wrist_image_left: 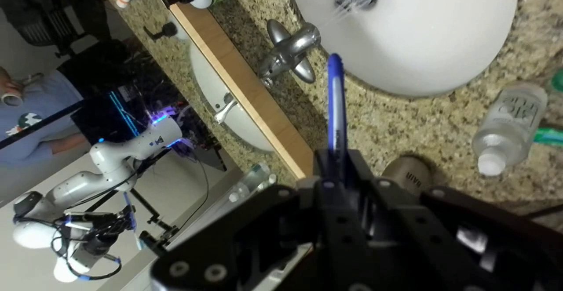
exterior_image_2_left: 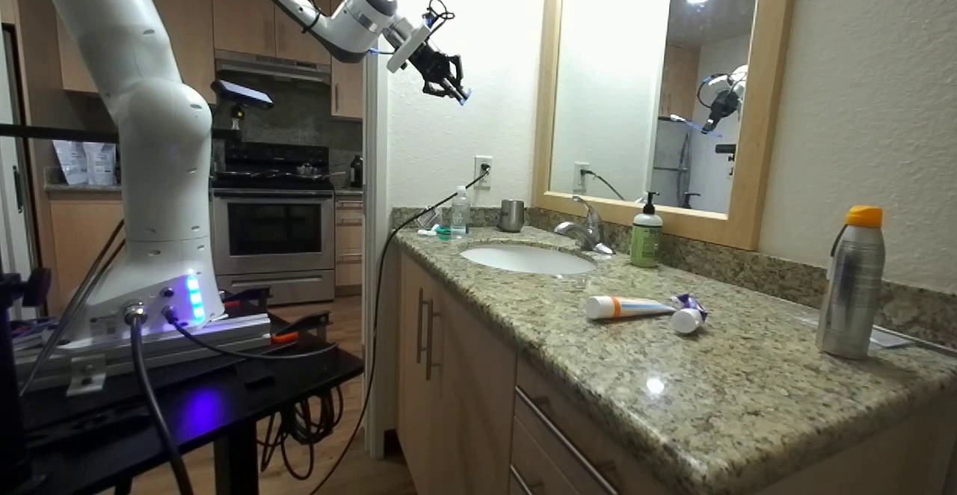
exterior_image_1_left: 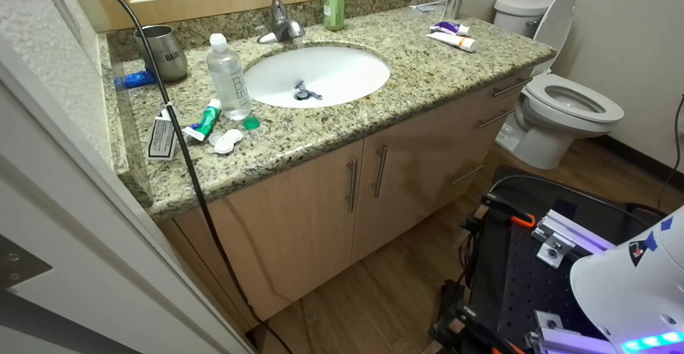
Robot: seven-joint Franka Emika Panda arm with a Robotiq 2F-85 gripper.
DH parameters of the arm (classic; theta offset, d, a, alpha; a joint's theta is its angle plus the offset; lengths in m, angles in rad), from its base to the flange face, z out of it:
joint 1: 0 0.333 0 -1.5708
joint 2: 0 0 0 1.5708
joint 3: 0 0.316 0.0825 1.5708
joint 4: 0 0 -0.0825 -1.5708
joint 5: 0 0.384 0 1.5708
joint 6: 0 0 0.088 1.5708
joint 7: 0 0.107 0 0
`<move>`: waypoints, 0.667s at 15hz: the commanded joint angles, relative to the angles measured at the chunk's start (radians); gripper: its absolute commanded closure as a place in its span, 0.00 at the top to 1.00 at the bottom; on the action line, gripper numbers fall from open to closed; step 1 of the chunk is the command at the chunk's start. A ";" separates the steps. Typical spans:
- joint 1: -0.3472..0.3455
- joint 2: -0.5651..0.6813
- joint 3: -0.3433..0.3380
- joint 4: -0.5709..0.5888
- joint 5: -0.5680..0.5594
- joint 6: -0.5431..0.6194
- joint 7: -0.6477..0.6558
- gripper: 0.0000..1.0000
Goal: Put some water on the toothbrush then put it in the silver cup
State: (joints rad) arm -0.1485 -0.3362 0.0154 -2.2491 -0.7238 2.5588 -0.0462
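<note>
My gripper point(wrist_image_left: 337, 168) is shut on the toothbrush point(wrist_image_left: 337, 106), a slim blue and whitish stick that points away from the fingers in the wrist view. Its other end is hidden by the fingers. In an exterior view my gripper point(exterior_image_2_left: 454, 90) is high above the far end of the counter, with a blue tip of the toothbrush point(exterior_image_2_left: 467, 97) showing. The silver cup point(exterior_image_1_left: 173, 60) stands upright at the back corner of the counter, also seen in the wrist view point(wrist_image_left: 407, 172). Water runs from the faucet point(exterior_image_1_left: 286, 25) into the white sink point(exterior_image_1_left: 342, 70).
A clear bottle point(exterior_image_1_left: 228, 81) stands between cup and sink. A blue tube point(exterior_image_1_left: 136, 79) lies beside the cup. A green soap bottle point(exterior_image_1_left: 334, 9) stands behind the sink, below the mirror point(exterior_image_2_left: 620, 69). A black cable point(exterior_image_1_left: 181, 140) hangs across the counter's end.
</note>
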 commanded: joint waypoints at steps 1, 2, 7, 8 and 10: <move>0.008 0.062 -0.035 0.041 0.075 0.091 0.110 0.03; 0.008 0.092 -0.037 0.055 0.111 0.108 0.139 0.03; 0.015 0.280 -0.034 0.122 0.317 0.236 0.257 0.03; 0.017 0.317 -0.023 0.133 0.332 0.283 0.310 0.03; 0.024 0.380 -0.006 0.157 0.328 0.385 0.422 0.03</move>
State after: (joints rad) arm -0.1351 -0.0552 -0.0097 -2.1505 -0.4098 2.8318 0.2494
